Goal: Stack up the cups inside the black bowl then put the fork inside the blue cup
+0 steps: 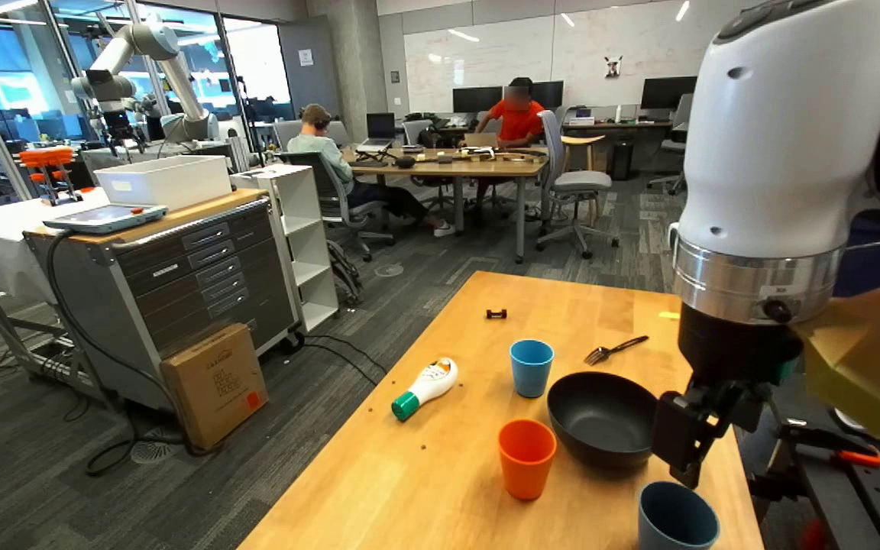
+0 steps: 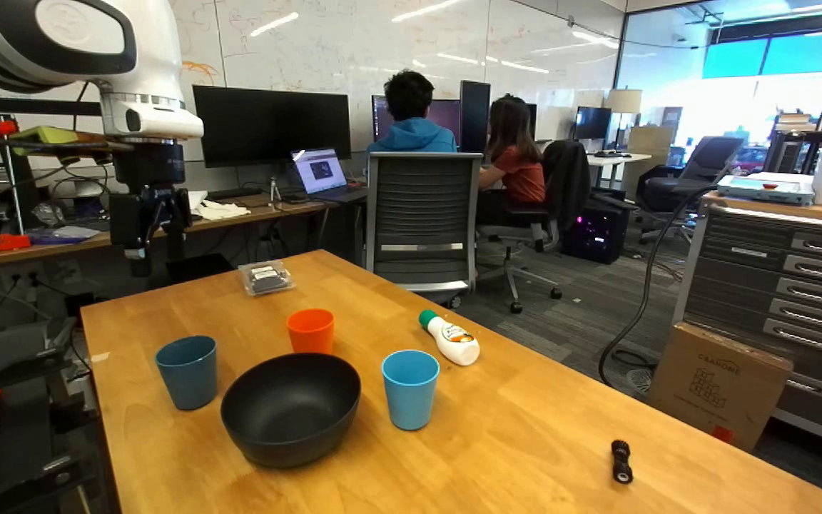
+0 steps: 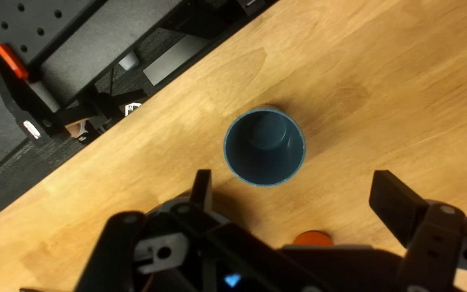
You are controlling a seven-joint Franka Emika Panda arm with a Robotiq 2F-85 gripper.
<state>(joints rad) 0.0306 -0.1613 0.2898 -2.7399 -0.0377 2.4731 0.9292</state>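
Note:
The black bowl (image 1: 600,420) stands on the table with nothing in it. Around it, upright and apart from one another, are the orange cup (image 1: 526,458), the bright blue cup (image 1: 532,368) and the navy cup (image 2: 188,373). Behind the bowl lies the fork (image 1: 616,349), seen in an exterior view. My gripper (image 3: 292,176) is open and hangs above the table, its fingers spread wide with nothing between them. In the wrist view the navy cup (image 3: 264,147) shows ahead of the fingertips, nearer the left one; the orange cup (image 3: 313,238) is mostly hidden by the gripper.
A white bottle with a green cap (image 2: 450,338) lies on its side on the table. Further off are a small black dumbbell-shaped piece (image 1: 496,314) and a clear package (image 2: 266,277). Beyond the table edge near the navy cup is dark equipment with an orange-handled clamp (image 3: 4,61).

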